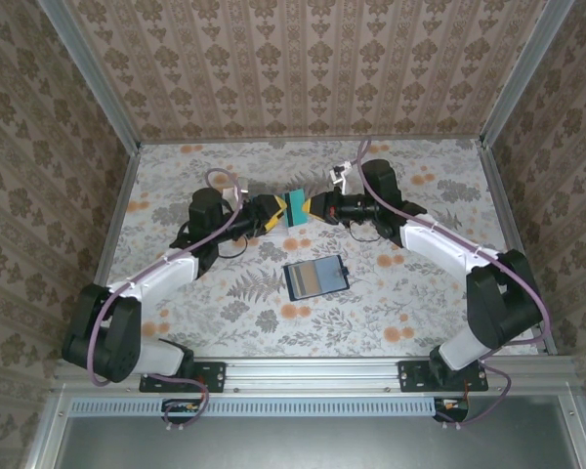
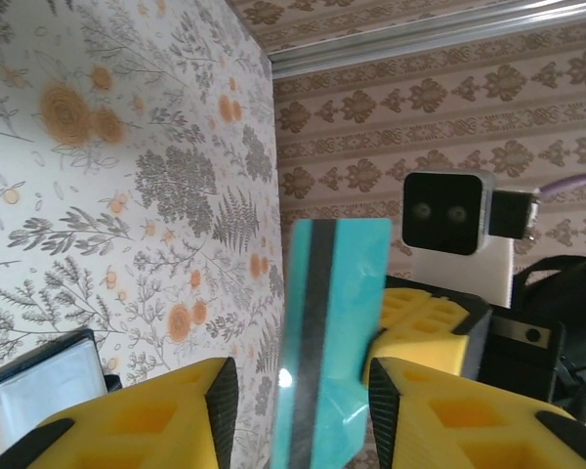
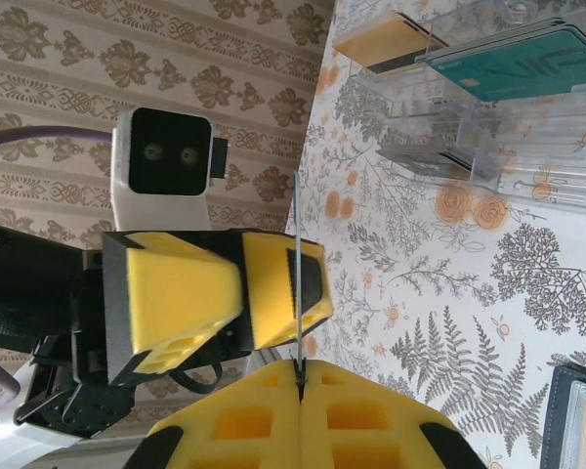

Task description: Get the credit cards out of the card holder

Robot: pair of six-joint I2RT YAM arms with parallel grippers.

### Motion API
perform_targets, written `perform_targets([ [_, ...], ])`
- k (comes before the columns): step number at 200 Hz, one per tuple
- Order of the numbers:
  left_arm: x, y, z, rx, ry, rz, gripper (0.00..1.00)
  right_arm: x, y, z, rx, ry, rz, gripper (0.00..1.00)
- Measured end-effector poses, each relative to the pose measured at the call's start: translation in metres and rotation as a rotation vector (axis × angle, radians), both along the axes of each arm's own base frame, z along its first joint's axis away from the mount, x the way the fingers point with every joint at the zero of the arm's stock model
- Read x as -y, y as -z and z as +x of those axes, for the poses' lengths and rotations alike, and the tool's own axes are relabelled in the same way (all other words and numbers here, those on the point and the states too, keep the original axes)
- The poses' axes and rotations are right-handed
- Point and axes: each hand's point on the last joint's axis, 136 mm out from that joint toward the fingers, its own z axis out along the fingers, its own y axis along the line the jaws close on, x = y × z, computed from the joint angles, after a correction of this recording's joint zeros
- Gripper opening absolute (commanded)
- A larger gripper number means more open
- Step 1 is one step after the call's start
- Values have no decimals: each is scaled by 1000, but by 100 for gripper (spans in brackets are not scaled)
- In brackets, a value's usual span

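Card, teal with a dark stripe, is held in the air over mid-table, broad face toward the top camera, between the two claws. Right gripper is closed on it, one edge pinched between the yellow pads. Left gripper faces it from the opposite side, jaws partly apart with the card's free end between them. The left wrist view shows a gap between one pad and the card, so no clamp there. Card holder, navy, lies opened flat on the table, nearer the arm bases than the claws, greyish pocket up. Clear tray sits on the table farther out, holding another teal card and a tan card in separate compartments. Tabletop is floral, walls patterned wallpaper.
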Motion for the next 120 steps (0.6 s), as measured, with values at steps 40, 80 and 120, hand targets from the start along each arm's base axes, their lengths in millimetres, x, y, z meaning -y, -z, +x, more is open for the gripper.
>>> perform_targets([
  [40,2,-6,-1,14,13,-17,35,-2,0,2,-2,-5,13,0],
  [80,3,-9,-3,12,22,-32,19,-3,-6,2,9,-13,27,0],
  [120,3,-12,-2,23,23,-39,0,-3,-3,5,7,-9,27,33],
])
